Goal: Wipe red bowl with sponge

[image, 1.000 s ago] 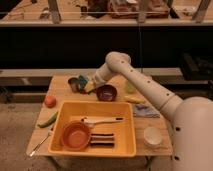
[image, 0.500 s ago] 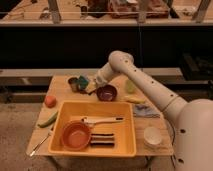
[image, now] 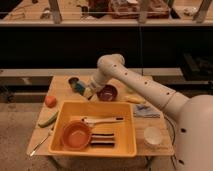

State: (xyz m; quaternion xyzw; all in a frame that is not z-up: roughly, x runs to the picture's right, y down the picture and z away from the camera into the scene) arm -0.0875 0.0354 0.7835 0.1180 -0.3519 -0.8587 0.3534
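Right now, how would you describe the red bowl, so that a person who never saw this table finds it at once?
On the wooden table lies a big yellow plastic tray; the round, shallow orange-red bowl sits in its front left corner. The darker maroon bowl stands outside, behind the tray, where the gripper holds the small blue-and-yellow sponge.
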